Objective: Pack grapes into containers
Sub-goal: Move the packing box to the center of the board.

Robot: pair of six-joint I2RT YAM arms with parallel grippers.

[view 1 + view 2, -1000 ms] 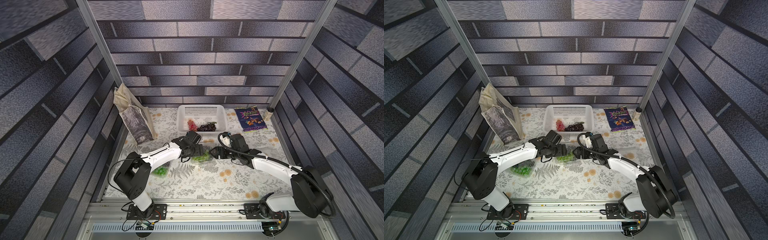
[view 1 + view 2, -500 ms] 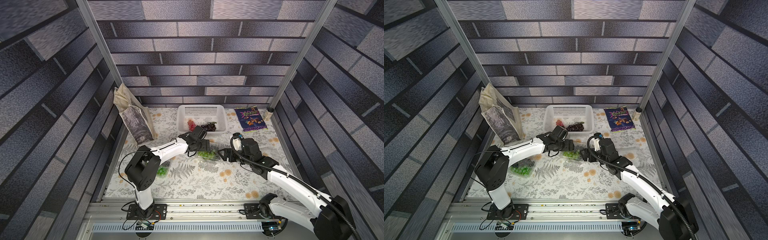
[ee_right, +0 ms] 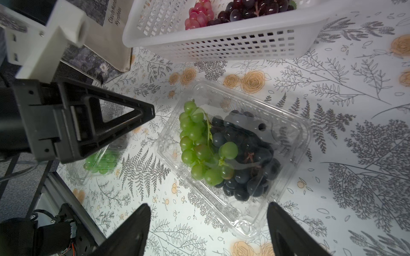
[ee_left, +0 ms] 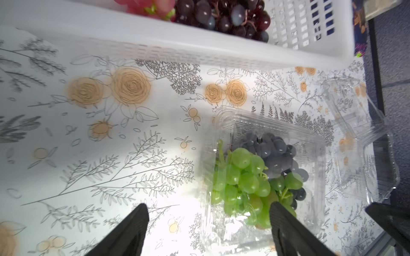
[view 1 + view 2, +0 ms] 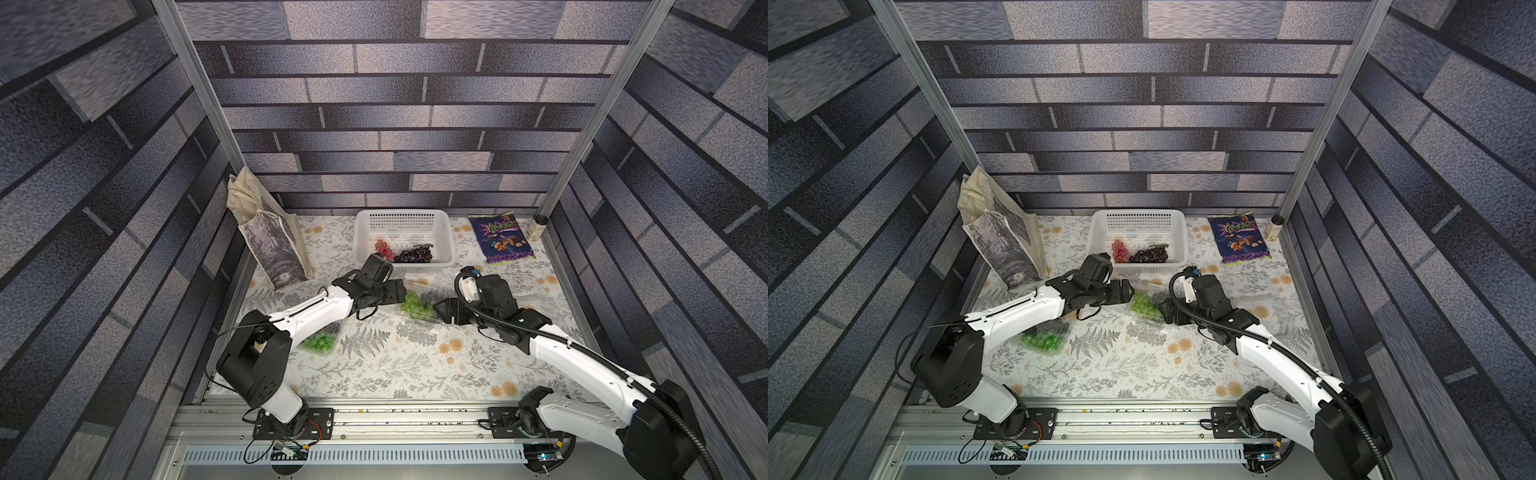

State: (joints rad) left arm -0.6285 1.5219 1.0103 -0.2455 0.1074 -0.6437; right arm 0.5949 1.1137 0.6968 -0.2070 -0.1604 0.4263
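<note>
Here the left gripper (image 4: pixel 208 205) and right gripper (image 3: pixel 208 206) flank the middle box (image 3: pixel 244 228), fingers spread and empty, probably to press its lid (image 3: pixel 277 124) down over the green grapes (image 3: pixel 199 150) and black grapes (image 3: pixel 250 155) inside; 2 more bunches (image 5: pixel 413 254) wait in the basket (image 5: pixel 445 241).

You see middle container (image 3: pixel 244 226): thin clear plastic, glossy, ribbed walls. Green grapes (image 3: pixel 199 144) inside: smooth, shiny. Black grapes (image 3: pixel 250 159) beside them: duller skin. Far basket (image 3: pixel 221 44): white perforated plastic, satin. Red grapes (image 3: pixel 197 15) in it: translucent. Dark purple grapes (image 3: pixel 250 8): glossy. Your table cover (image 3: pixel 332 99): smooth printed sheet, faint sheen. Far-left tote bag (image 5: pixel 274 249): matt cloth. Far-right snack bag (image 5: pixel 500 241): glossy foil. Near rail (image 5: pixel 395 419): bare metal. Left gripper fingers (image 3: pixel 124 113): matt black plastic.
</note>
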